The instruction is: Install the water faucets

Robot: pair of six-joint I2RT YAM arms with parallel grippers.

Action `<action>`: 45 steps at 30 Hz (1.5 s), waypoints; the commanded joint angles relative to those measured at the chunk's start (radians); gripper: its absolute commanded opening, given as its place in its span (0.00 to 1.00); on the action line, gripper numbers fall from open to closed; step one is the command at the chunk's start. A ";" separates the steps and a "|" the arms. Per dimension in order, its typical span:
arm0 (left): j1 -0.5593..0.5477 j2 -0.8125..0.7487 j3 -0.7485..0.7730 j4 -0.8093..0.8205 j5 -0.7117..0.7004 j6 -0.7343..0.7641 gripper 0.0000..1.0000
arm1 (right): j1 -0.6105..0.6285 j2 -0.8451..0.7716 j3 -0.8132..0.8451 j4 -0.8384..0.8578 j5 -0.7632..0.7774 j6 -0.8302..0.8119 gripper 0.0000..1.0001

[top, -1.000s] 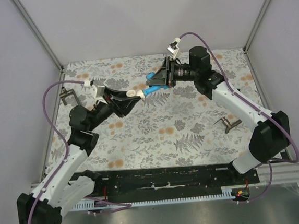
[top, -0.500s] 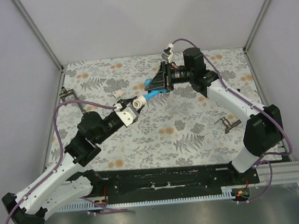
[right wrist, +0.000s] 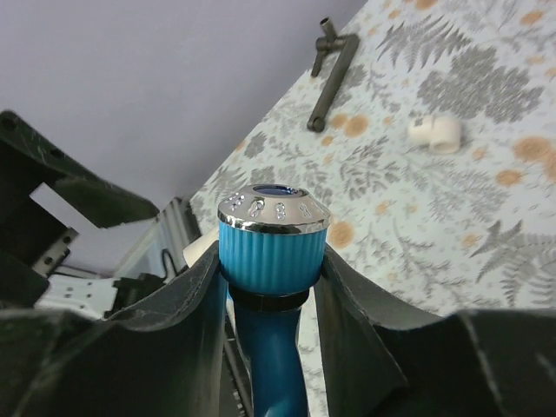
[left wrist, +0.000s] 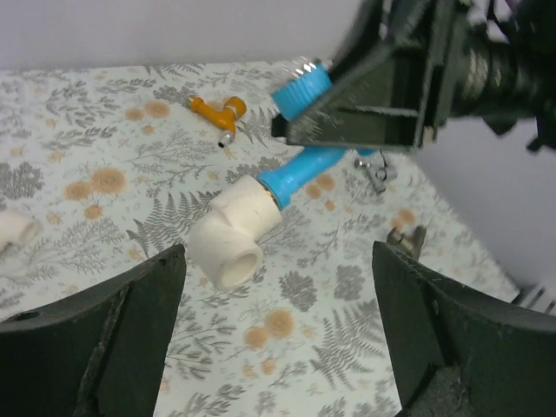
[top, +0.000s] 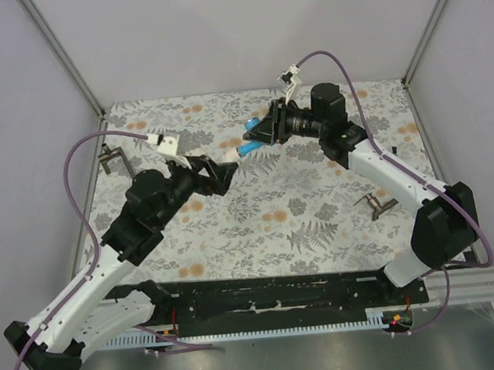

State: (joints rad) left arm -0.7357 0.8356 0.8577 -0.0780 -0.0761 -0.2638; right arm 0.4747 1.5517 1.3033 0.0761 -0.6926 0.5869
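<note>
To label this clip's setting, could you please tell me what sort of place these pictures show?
Probably a lab robot cell: plain walls on metal frame posts, the left arm and right arm bolted to a black base rail, and a fern-print cloth as work surface.

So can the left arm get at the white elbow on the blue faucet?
Probably yes: the left end effector is open and facing the white elbow, nothing sits between them, and the right end effector holds the blue faucet.
</note>
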 commanded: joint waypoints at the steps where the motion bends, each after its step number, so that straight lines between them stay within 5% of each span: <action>1: 0.152 0.025 0.099 -0.095 0.001 -0.489 0.92 | -0.001 -0.091 -0.016 0.180 0.079 -0.203 0.00; 5: 0.326 0.063 0.032 0.016 0.232 -0.796 0.90 | -0.001 -0.136 -0.079 0.325 0.090 -0.225 0.00; 10: 0.343 0.109 -0.069 0.329 0.334 -1.038 0.89 | -0.001 -0.163 -0.154 0.514 0.119 -0.188 0.00; 29: 0.299 0.267 -0.071 0.684 0.372 -1.252 0.86 | 0.019 -0.119 -0.182 0.780 0.120 -0.048 0.00; 34: 0.280 0.301 -0.077 0.797 0.365 -1.284 0.68 | 0.027 -0.107 -0.187 0.791 0.122 -0.047 0.00; 40: 0.280 0.303 -0.120 0.963 0.337 -1.263 0.05 | 0.027 -0.114 -0.168 0.662 0.146 -0.003 0.00; 45: 0.280 0.272 -0.166 1.072 0.337 -1.029 0.02 | 0.030 -0.117 -0.070 0.333 0.121 0.125 0.00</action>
State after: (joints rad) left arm -0.4522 1.1492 0.7040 0.7719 0.2695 -1.4857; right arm 0.5022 1.4509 1.1309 0.6743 -0.5678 0.6033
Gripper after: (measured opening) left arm 0.452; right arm 0.463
